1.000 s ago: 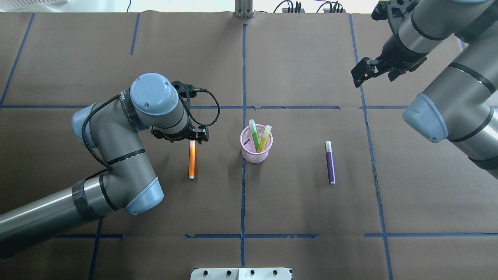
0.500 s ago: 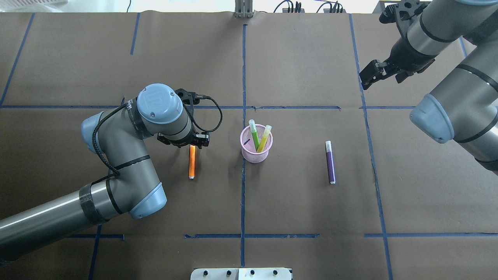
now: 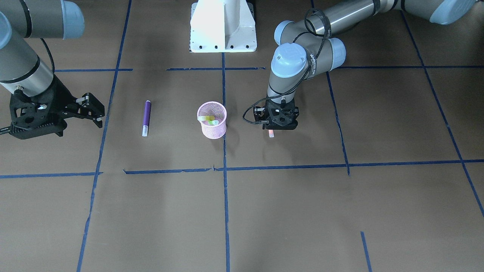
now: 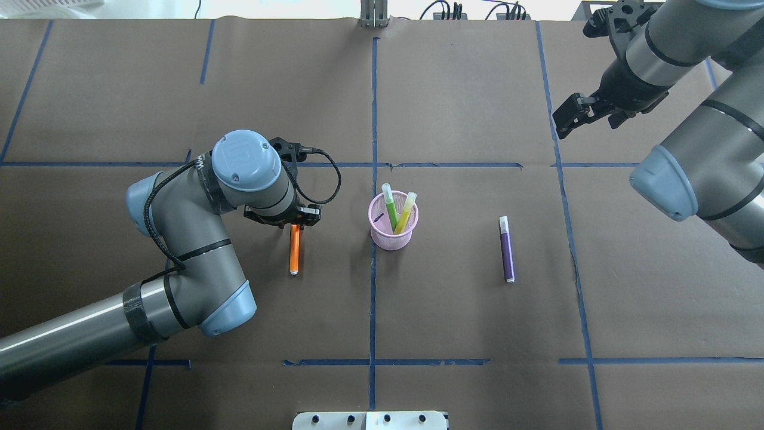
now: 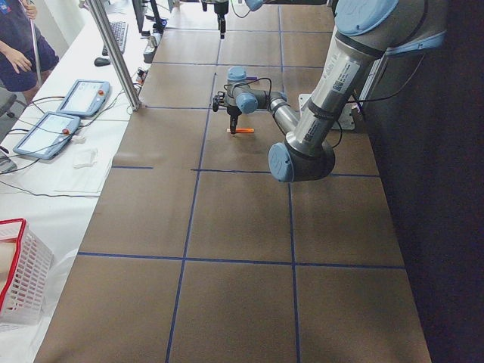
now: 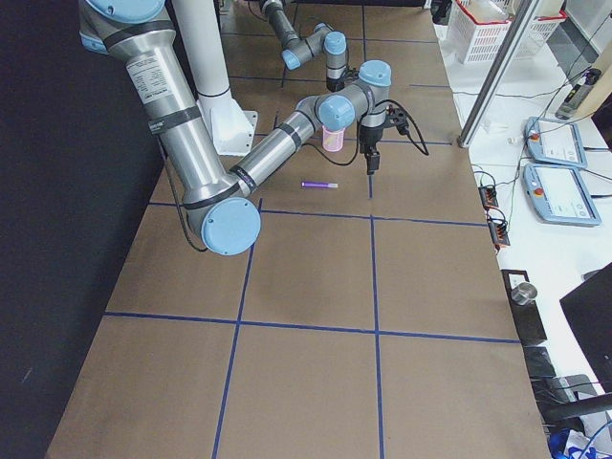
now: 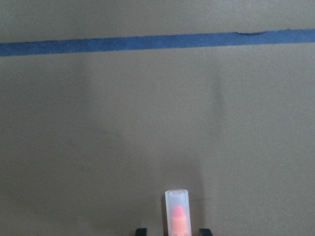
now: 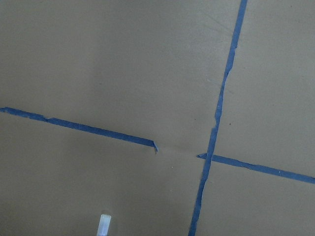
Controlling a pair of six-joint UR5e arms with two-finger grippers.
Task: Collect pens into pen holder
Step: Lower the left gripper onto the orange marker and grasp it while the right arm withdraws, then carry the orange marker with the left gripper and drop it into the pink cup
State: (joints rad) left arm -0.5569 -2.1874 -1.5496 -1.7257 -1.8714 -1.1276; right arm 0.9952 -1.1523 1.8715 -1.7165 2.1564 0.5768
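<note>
An orange pen (image 4: 294, 252) lies on the table left of the pink mesh pen holder (image 4: 391, 234). My left gripper (image 4: 296, 224) is low over its pale cap end. In the left wrist view the cap (image 7: 177, 209) sits between the two fingertips with a small gap on each side, so the gripper is open around it. The holder has a green pen (image 4: 390, 210) and a yellow pen (image 4: 406, 212) standing in it. A purple pen (image 4: 507, 251) lies right of the holder. My right gripper (image 4: 564, 122) is open and empty, raised at the far right.
Blue tape lines (image 4: 373, 119) divide the brown table cover into squares. The robot's white base (image 3: 223, 26) stands at the near edge. The purple pen's pale cap (image 8: 104, 225) shows at the bottom of the right wrist view.
My left gripper has moved down over the orange pen's cap end. My right gripper has drawn back a little to the right.
</note>
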